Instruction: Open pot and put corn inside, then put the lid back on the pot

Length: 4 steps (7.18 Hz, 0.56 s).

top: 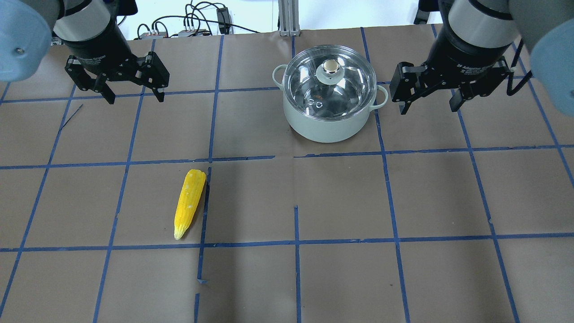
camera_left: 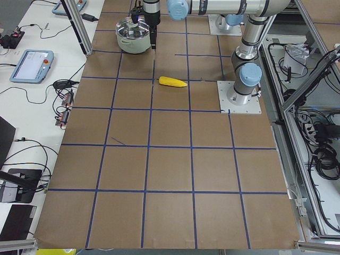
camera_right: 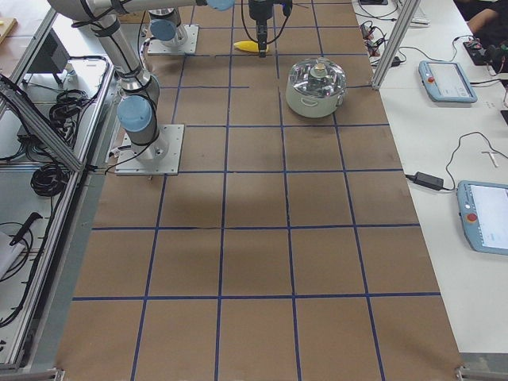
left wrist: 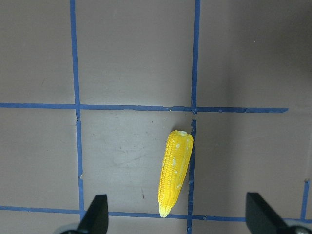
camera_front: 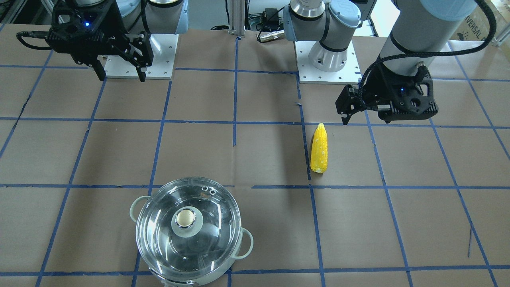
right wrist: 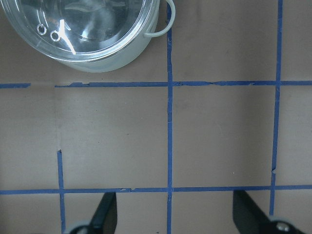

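Note:
The pot (top: 329,128) stands at the far middle of the table, with pale loop handles and a pale outer wall. The clear glass lid (top: 345,85) with its pale knob (top: 331,66) sits on it. The yellow corn (top: 189,202) lies flat on the brown paper, on my left side, tapered end toward me. My left gripper (top: 134,98) is open and empty, in the air beyond the corn. My right gripper (top: 428,108) is open and empty, just right of the pot. The left wrist view shows the corn (left wrist: 175,171) between the open fingers; the right wrist view shows the pot's edge (right wrist: 122,58).
Brown paper with a blue tape grid covers the table. The two arm base plates (camera_front: 330,73) (camera_front: 159,59) are bolted at the robot's side. Cables (top: 193,22) lie beyond the far edge. Tablets (camera_right: 448,79) sit on a side bench.

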Each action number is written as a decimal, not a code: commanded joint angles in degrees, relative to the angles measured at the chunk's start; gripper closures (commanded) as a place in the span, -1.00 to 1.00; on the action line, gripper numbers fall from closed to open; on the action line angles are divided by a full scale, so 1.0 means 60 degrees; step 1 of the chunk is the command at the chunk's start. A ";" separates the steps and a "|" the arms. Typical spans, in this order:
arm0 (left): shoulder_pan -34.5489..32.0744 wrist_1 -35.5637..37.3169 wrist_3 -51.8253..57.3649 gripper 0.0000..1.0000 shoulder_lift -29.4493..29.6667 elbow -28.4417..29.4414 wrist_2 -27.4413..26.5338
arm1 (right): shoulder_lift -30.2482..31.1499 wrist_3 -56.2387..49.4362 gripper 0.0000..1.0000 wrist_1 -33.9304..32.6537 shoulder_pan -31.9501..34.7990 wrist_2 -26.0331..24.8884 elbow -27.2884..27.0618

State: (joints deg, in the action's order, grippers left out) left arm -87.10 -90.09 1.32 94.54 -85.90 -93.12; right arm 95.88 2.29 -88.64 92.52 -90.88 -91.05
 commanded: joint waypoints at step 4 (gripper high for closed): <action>-0.0045 -0.0029 -0.0014 -1.00 -0.0097 -0.0038 0.0212 | -0.0769 0.0581 -0.70 -0.1026 0.0180 0.0131 0.0145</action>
State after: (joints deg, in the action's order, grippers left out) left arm -87.30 -90.18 1.30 94.18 -86.03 -92.05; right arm 94.55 3.53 -91.22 93.04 -90.44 -90.86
